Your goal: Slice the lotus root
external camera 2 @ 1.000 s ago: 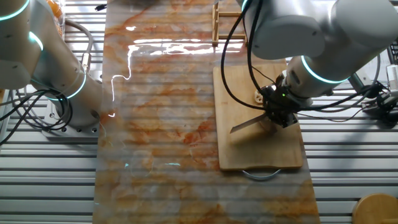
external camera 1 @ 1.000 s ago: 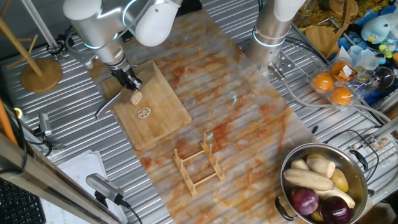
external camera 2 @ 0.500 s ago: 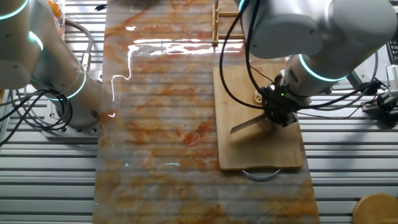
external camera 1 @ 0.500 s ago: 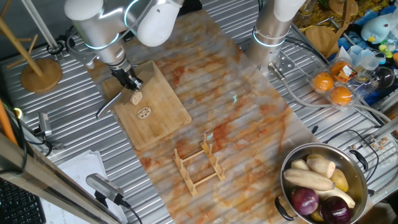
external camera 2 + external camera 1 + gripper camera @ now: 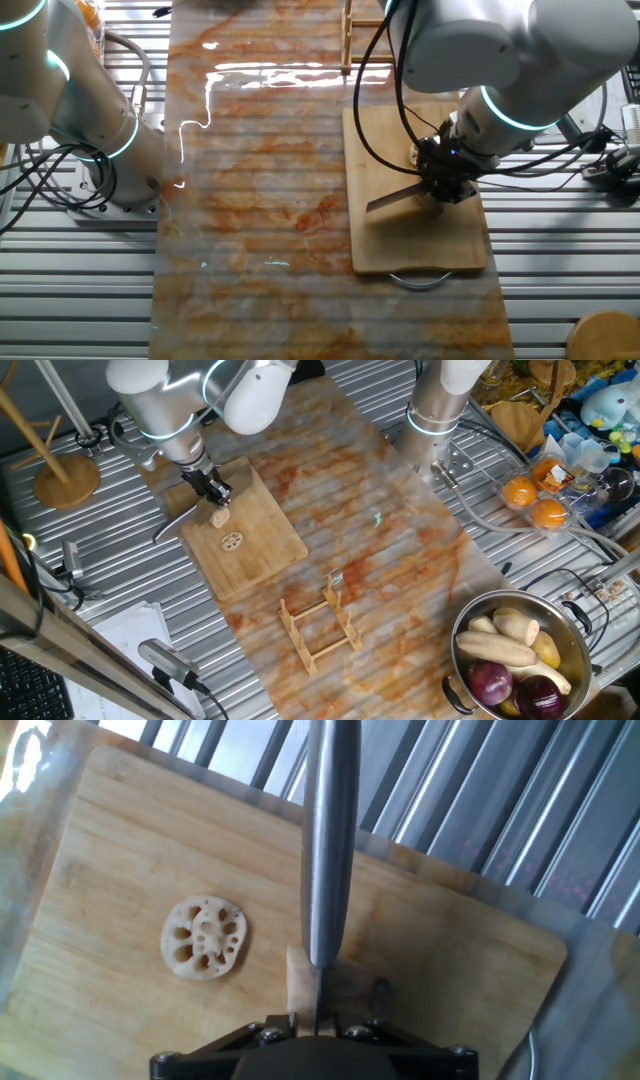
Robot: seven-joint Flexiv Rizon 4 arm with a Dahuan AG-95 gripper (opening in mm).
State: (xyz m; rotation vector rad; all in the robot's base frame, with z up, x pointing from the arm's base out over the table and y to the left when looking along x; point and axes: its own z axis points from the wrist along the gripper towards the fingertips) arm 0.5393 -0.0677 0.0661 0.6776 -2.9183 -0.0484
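Gripper (image 5: 212,490) sits low over the near-arm end of the cutting board (image 5: 262,545), clamped on a knife (image 5: 392,197) whose handle sticks out sideways past the board's edge in one fixed view (image 5: 170,526). From the other fixed camera the gripper (image 5: 446,178) and wrist cover the lotus root chunk entirely; part of the pale slice and the grey blade show, the blade lying across the board (image 5: 400,240) toward the marbled mat (image 5: 260,180).

From the hand camera comes the missing detail: the knife's handle runs straight up the frame, the blade edge down, its heel resting on top of the stubby tan lotus root (image 5: 300,982), which lies just in front of the dark gripper body at the bottom edge. One cut slice (image 5: 204,937), pale with a ring of holes, lies flat on the board (image 5: 110,850) to the left of the blade, a little apart from the chunk.

The first fixed view shows chunk (image 5: 219,517) and slice (image 5: 232,541) as two small separate pieces, plus a wooden rack (image 5: 318,622) on the mat and a pot (image 5: 470,690) of roots and onions at the corner.
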